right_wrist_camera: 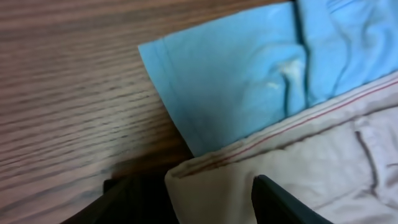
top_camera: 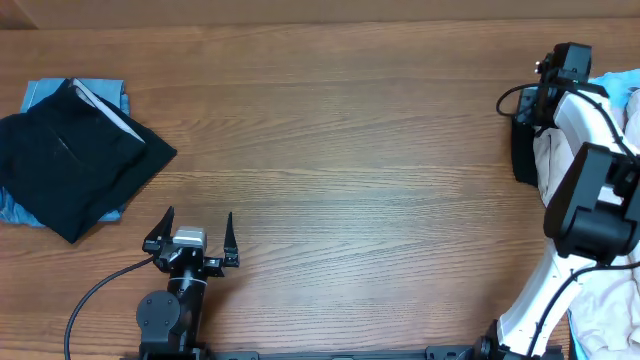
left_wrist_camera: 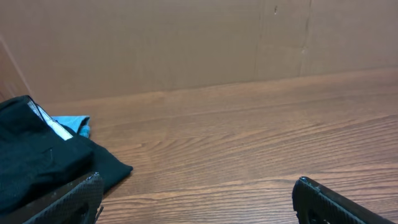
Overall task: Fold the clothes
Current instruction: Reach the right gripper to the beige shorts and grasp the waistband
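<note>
- The counter lay open across its middle, from back edge to front.
- A folded black garment blocked the far left.
- Heaped clothes crowded the right edge.

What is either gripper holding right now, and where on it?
Left gripper is open, holding nothing. Right gripper straddles the beige trousers' seamed edge; whether it grips yet cannot be told.

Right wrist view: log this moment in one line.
left tool: open, empty | right tool: jaws astride beige trousers edge, grip unclear | light blue T-shirt: under trousers | black garment: folded, left side
</note>
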Robot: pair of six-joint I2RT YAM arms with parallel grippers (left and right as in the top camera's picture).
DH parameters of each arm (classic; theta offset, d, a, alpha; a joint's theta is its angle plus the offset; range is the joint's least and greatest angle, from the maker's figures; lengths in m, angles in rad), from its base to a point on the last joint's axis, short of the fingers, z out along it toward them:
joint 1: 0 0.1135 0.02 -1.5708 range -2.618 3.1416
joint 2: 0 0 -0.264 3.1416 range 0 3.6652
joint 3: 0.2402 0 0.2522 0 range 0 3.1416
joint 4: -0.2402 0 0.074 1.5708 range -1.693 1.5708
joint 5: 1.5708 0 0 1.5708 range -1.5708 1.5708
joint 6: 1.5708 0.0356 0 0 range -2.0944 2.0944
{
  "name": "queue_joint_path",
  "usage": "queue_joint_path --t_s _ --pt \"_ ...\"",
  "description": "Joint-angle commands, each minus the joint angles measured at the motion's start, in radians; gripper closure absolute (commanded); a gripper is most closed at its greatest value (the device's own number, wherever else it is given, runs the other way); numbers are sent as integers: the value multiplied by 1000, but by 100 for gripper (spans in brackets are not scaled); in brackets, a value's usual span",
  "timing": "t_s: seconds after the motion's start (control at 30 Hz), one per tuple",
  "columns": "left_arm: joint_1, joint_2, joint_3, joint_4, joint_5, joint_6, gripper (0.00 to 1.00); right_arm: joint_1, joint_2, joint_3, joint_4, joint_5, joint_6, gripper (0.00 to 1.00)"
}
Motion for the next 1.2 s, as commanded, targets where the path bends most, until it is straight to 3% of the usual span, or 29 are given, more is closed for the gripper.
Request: queue_joint_path --t_s 0.0,0.13,0.3,0.37,0.43,0.63,0.7,0.93,1.0,1.07,1.13,1.17 --pt "-3 -8 -5 0 -10 26 0 -1 35 2 23 27 -18 40" --pt "-3 -8 -4 0 -10 26 0 -1 35 2 21 32 -18 46" --pt "-3 -8 -4 0 -10 26 0 -2 35 2 27 51 -18 64" --pt "-3 -8 -4 0 -10 26 0 -1 35 2 36 50 -18 79" --pt "-3 -8 -5 0 -10 26 0 -1 35 2 45 50 -18 83" --pt "-3 -8 -5 0 -10 26 0 -1 35 4 60 50 -18 77" --pt "-3 -8 -5 0 -10 26 0 -2 35 4 63 50 -18 57" --pt "-3 -8 -5 0 -10 26 0 -21 35 4 68 66 -5 56" --pt "-3 -8 -5 0 -10 26 0 -30 35 4 70 135 63 53" --pt "-3 -8 -4 0 -10 26 0 -35 35 4 70 136 62 54" --pt "-3 -8 -4 0 -10 26 0 -35 34 4 70 135 63 61" --pt "-3 -8 -4 0 -10 26 0 -33 34 4 70 136 63 75"
